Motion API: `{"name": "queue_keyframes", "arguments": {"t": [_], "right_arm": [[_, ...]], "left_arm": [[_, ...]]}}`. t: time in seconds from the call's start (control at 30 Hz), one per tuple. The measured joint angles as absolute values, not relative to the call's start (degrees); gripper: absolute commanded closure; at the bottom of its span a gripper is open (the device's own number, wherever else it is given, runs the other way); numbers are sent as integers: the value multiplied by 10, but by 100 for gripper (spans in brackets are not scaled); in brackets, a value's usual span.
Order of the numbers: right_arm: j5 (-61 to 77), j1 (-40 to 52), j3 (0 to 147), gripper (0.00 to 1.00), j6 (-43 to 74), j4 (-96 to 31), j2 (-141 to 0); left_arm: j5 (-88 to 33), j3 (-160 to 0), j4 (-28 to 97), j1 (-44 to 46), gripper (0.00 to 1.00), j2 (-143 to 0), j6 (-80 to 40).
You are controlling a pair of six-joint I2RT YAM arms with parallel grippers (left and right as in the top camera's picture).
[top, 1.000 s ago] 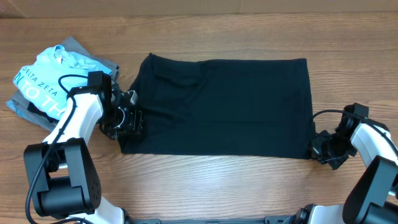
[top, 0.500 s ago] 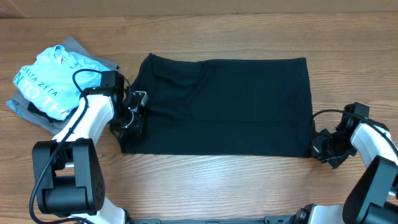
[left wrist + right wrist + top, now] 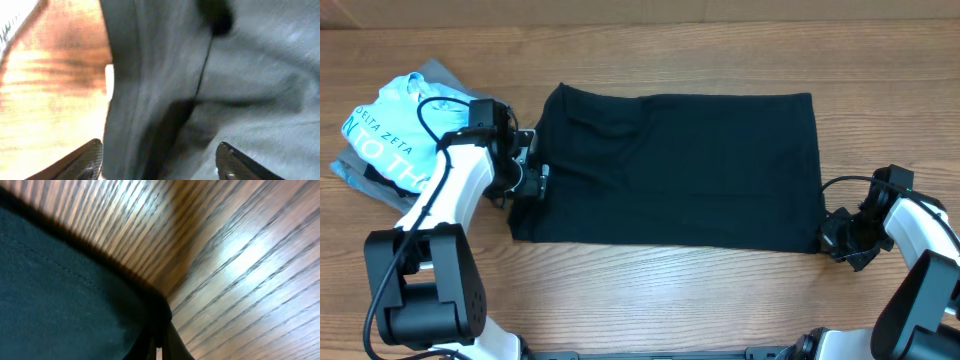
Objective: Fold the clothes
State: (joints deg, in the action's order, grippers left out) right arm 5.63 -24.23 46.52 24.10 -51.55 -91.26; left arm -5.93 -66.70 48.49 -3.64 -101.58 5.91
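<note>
Nearest the robot, the right gripper [image 3: 842, 238] is clamped on the near right corner of the black T-shirt [image 3: 680, 170]. Its wrist view shows the fingers pressed together with the corner of the hem drawn in between them. A little farther back, at the shirt's left edge, the left gripper [image 3: 528, 175] has its fingers spread wide, with fabric lying unpinched between them (that wrist view is blurred, so I cannot tell whether a fingertip brushes the cloth).

The shirt lies in the middle of the table [image 3: 650, 300] as a broad flat rectangle with no sleeves showing. It is smooth but for soft creases near the left end. I judge the step in hand to be getting a hold for the next fold. For that, the left gripper needs to close on its edge or near corner, so both ends can lift together and carry across.

Farthest, at the far left, the light-blue tee [image 3: 390, 125] sits on grey garments [image 3: 442, 74], apart from the work.
</note>
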Motion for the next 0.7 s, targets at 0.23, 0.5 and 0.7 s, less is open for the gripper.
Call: {"name": "queue_keyframes", "arguments": {"t": [0.23, 0.5, 0.7], "right_arm": [[-7, -243, 465, 96, 283, -522, -913], [-18, -243, 465, 96, 298, -524, -913], [-17, -243, 465, 96, 298, -520, -913]], "left_arm": [[-47, -667, 506, -36, 29, -1016, 59], [-211, -670, 365, -37, 23, -1016, 61], [-249, -670, 316, -24, 39, -1023, 62]]}}
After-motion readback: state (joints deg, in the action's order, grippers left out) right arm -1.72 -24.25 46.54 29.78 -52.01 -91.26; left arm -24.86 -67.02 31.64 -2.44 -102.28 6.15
